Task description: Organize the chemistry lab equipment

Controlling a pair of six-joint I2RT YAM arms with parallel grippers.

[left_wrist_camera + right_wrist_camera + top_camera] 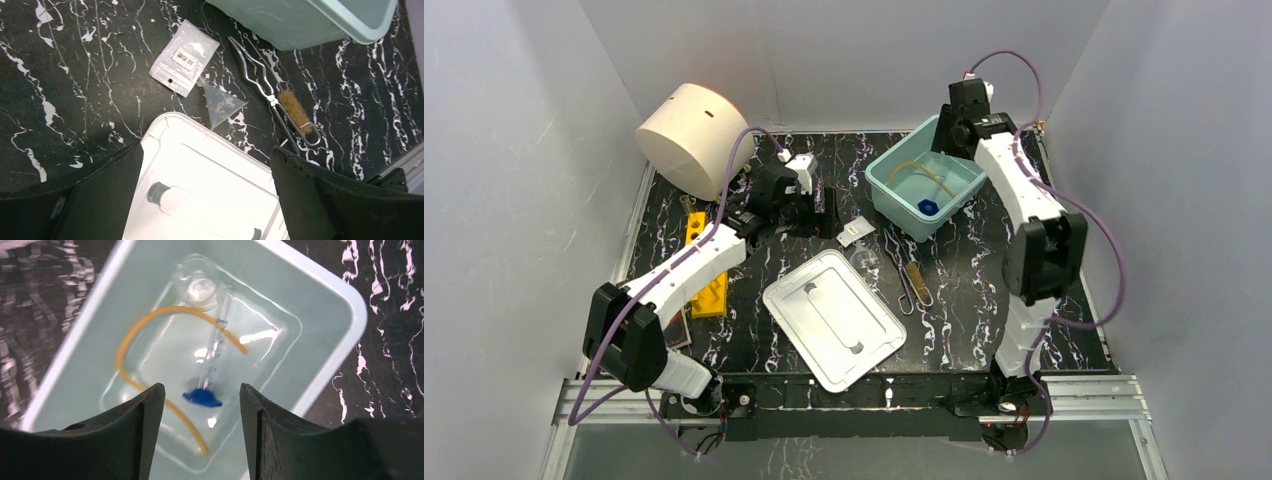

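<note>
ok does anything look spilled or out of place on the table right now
Nothing looks spilled or broken. The white packet, clear funnel and metal tongs lie loose on the table beside the teal bin, not in it. The white lid lies askew nearby.

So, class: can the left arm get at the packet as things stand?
Probably yes. The packet lies flat and uncovered on the table, just ahead of the left gripper's open jaws; only the funnel's stem reaches its edge.

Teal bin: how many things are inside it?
3: a clear flask at one end, an orange tube curving round the floor, and a glass cylinder with a blue base in the middle. Something small could hide behind the right gripper.
</note>
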